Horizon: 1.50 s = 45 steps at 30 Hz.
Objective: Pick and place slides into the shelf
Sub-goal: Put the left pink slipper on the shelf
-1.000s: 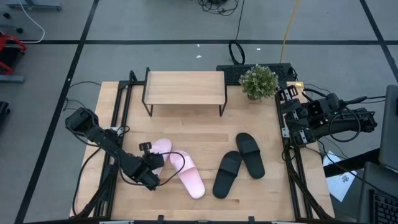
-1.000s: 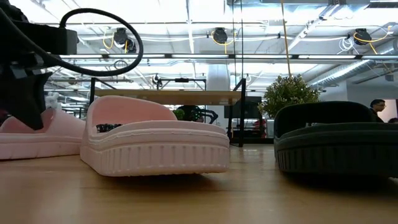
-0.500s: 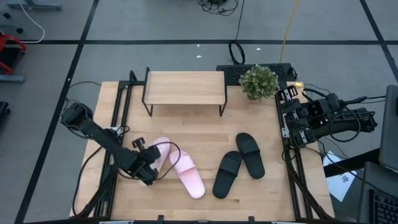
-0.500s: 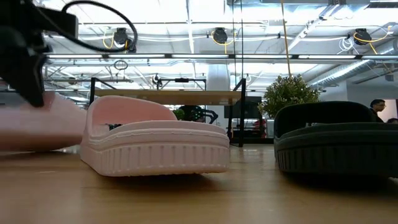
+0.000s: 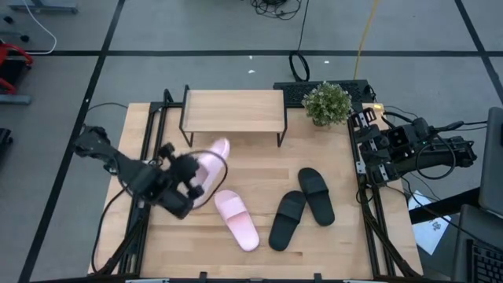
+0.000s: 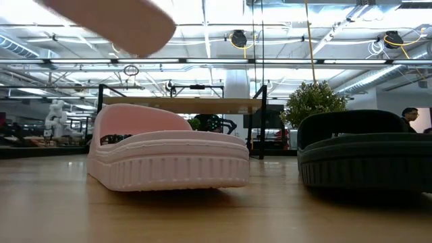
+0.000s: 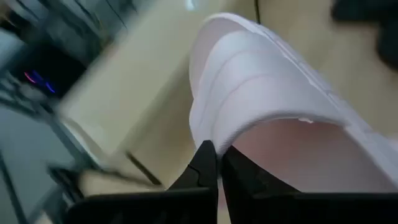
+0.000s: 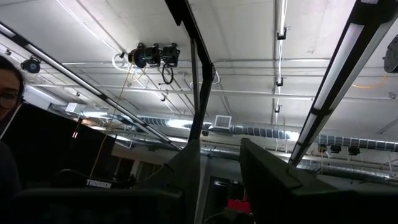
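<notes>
Risk, left to right: your left gripper [image 5: 191, 179] holds one pink slide [image 5: 211, 159] aloft by a thin strap-edge pinch just short of the shelf [image 5: 233, 110], so it may swing, slip or catch the board; right gripper [image 8: 217, 163] parked, fingers apart.

Grey floor [image 5: 196, 31], black tape lines; ceiling striplights [image 6: 202, 62].

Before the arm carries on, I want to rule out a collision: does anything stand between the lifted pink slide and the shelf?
Nothing visible does. The left pincer holds the pink slide just in front of the shelf, with only bare tabletop between. The other pink slide and the black pair lie farther forward.
</notes>
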### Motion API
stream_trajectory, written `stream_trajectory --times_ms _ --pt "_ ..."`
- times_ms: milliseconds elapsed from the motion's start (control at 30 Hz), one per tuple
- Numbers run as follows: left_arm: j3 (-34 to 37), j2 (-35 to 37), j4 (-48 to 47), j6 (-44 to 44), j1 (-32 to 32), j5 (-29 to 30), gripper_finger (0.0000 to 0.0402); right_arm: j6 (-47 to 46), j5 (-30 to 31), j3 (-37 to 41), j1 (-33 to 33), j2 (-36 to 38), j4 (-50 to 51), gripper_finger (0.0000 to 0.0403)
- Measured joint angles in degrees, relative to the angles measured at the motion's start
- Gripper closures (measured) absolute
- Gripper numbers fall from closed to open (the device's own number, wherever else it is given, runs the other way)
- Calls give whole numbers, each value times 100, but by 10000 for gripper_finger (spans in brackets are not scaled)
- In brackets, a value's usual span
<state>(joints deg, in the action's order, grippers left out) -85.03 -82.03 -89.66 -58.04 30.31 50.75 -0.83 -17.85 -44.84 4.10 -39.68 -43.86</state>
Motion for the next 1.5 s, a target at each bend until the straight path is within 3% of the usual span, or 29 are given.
stream_trajectory --times_ms 167,267,467,600,733,833,1000,1500 --pt "-414 -27 -33 1070 -1198 1003 401 144 17 1 0 -4 0 298" --pt "-573 -23 -24 1572 -2089 1250 401 154 183 2 0 -4 -2 298" --pt "-633 -23 700 2947 -3736 872 402 156 603 2 0 -4 -4 298" --pt "-635 -77 1400 4146 -4426 535 402 243 616 2 0 -6 -2 298" --pt "-630 -190 2217 5404 -4755 382 402 350 636 2 0 -13 -3 298" --pt "-646 -319 2523 5847 -4916 265 402 351 882 2 2 -13 2 298" --pt "-635 -689 2228 5886 -5158 69 402 398 909 2 1 -15 45 298" --pt "-633 -1457 1347 5771 -5443 209 401 495 910 2 2 -15 61 298"
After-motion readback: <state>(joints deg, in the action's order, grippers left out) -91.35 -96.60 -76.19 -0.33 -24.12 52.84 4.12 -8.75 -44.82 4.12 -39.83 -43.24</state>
